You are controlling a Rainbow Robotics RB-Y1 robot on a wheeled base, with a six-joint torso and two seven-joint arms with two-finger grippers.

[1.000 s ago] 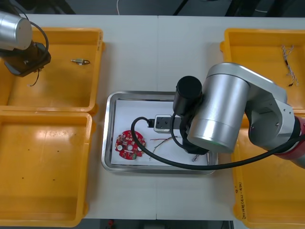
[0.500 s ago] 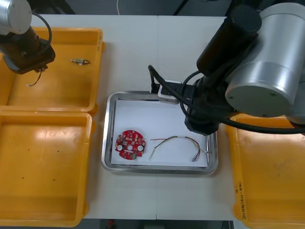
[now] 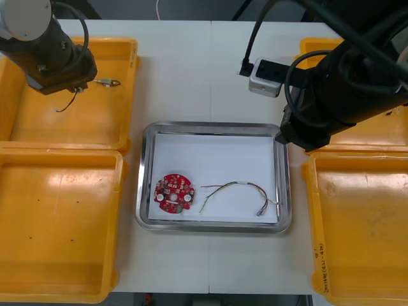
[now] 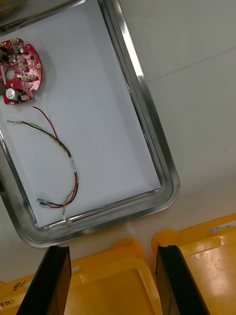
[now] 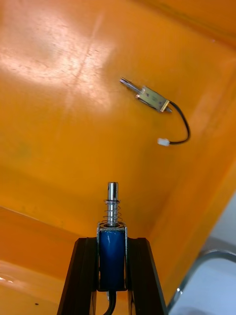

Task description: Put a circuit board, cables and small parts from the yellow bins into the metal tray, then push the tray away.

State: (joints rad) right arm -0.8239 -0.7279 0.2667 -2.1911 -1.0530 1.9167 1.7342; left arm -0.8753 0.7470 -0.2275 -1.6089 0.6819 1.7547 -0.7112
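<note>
My left gripper (image 5: 112, 244) is shut on a small metal part (image 5: 112, 231), a blue cylinder with a spring and pin, held above the floor of the far left yellow bin (image 3: 70, 124). A thin black wire (image 3: 66, 103) hangs from it. A second small metal part (image 3: 107, 81) with a black lead lies in that bin, just past the fingers (image 5: 153, 99). The metal tray (image 3: 145, 172), white inside, holds a round red circuit board (image 3: 173, 193) and a red and yellow cable (image 3: 234, 189). My right gripper (image 4: 114, 258) stands open and empty over the tray's right rim.
The near left yellow bin (image 3: 57, 223) and near right yellow bin (image 3: 363, 223) lie on either side of the tray. The right arm (image 3: 344, 83) covers much of the far right bin (image 3: 312, 48). Bare table lies beyond the tray.
The right arm has lifted off the tray and swung back to the right, uncovering the board and cable. The left arm has moved right over the far left bin with its part.
</note>
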